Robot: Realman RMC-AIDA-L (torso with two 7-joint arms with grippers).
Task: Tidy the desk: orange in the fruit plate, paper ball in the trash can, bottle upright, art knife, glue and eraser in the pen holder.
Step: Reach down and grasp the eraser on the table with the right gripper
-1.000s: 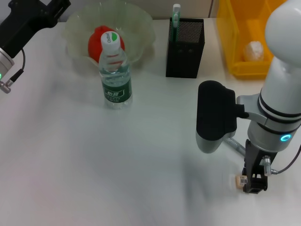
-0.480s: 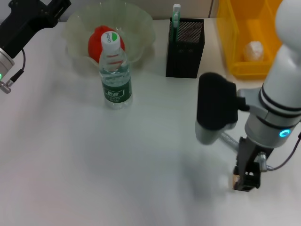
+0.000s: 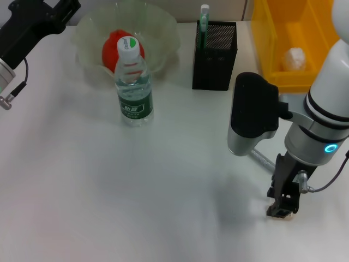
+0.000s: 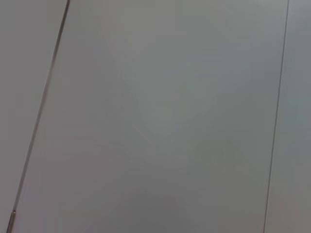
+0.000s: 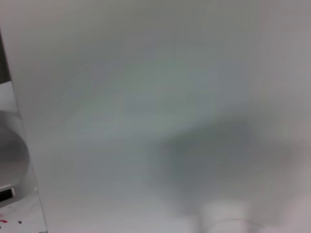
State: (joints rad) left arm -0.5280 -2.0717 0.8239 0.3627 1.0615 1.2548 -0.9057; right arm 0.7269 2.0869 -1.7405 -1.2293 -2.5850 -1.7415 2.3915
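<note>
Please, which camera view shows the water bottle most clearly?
The head view shows it best: the water bottle stands upright on the white desk, in front of the fruit plate, with its cap and green label fully visible. The left wrist view and the right wrist view show only plain pale surfaces, with no bottle in them.

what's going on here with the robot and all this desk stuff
The robot is tidying a white desk. Its right tool is down at the near right of the desk, over a small tan object, probably the eraser, though whether it grips it cannot be made out. The left tool is parked at the far left. The orange sits in the fruit plate, the bottle stands upright, the paper ball lies in the yellow bin, and one item pokes out of the pen holder.
</note>
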